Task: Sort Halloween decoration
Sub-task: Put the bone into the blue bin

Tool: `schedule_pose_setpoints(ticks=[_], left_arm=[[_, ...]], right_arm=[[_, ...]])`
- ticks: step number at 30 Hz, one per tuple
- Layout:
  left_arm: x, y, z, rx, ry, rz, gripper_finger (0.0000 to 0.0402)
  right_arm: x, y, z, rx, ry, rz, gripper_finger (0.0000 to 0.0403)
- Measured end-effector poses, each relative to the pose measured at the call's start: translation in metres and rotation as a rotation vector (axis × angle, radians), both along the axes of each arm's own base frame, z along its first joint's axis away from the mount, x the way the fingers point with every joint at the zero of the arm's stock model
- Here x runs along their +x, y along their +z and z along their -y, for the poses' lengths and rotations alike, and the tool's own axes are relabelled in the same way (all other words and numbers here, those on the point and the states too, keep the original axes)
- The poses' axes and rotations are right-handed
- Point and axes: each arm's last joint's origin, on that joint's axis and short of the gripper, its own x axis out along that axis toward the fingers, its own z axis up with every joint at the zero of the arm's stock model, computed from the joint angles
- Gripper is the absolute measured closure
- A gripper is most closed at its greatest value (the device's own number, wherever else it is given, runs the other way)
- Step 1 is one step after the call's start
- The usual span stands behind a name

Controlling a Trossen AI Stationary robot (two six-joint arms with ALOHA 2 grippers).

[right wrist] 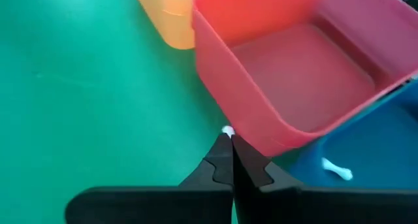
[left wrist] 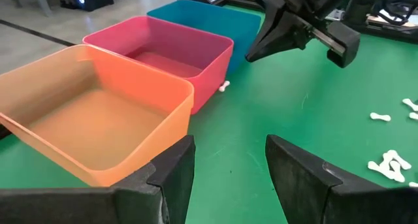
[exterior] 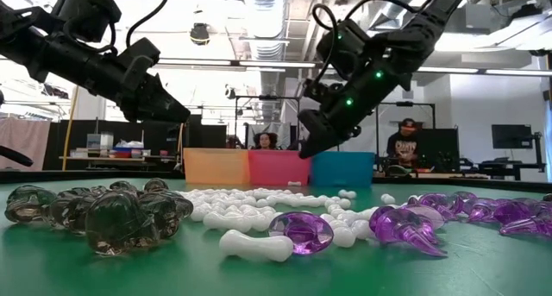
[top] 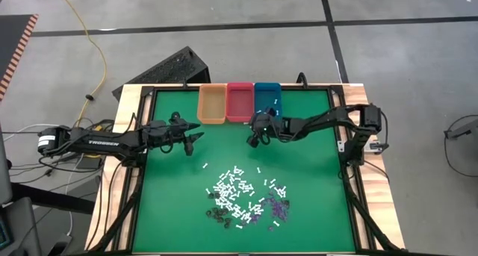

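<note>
The Halloween decoration lies in a loose pile (top: 240, 198) near the mat's front. It holds white sticks (exterior: 255, 244), purple bits (exterior: 304, 231) and dark bits (exterior: 103, 217). My right gripper (top: 258, 140) is shut and slants down, in the air just before the pink bin (top: 240, 101). A single white stick (left wrist: 224, 87) lies on the mat at that bin's foot. It shows right at my right gripper's (right wrist: 228, 142) shut tips. My left gripper (left wrist: 228, 172) hovers open with nothing between its fingers, before the orange bin (top: 212, 104). My right gripper's shut tips stand right beside the white stick (right wrist: 227, 130) at the pink bin's near wall. Whether they touch it I cannot tell. In the low view and the left wrist view the tips look bare and clear of the mat.
The orange, pink and teal bins (top: 267, 98) stand side by side at the mat's far edge. Two white sticks lie inside the teal bin. Bare green mat (top: 179, 181) lies between the bins and the pile. Two people (exterior: 405, 141) sit in the room beyond.
</note>
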Motion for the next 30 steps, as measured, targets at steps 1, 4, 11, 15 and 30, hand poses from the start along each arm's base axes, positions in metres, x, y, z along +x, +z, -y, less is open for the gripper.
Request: schedule_pose_setpoints(ticks=[1, 4, 11, 15, 30], left_arm=[[0.000, 0.000, 0.000, 0.000, 0.001, 0.000, 0.0223], [0.000, 0.000, 0.000, 0.002, 0.011, 0.000, 0.0223], [0.000, 0.000, 0.000, 0.002, 0.019, 0.000, 0.0223], [0.000, 0.000, -0.001, -0.001, 0.022, 0.000, 0.0223], [-0.001, -0.003, 0.000, -0.008, 0.022, -0.026, 0.0223]], right_arm=[[0.000, 0.000, 0.001, -0.001, -0.004, -0.005, 0.0386], [-0.001, 0.000, 0.005, -0.002, -0.017, -0.002, 0.0386], [0.006, -0.021, 0.008, 0.059, -0.065, -0.013, 0.0386], [0.022, -0.022, -0.002, 0.058, -0.122, 0.018, 0.0386], [0.028, -0.015, -0.018, 0.297, -0.482, 0.256, 0.0386]])
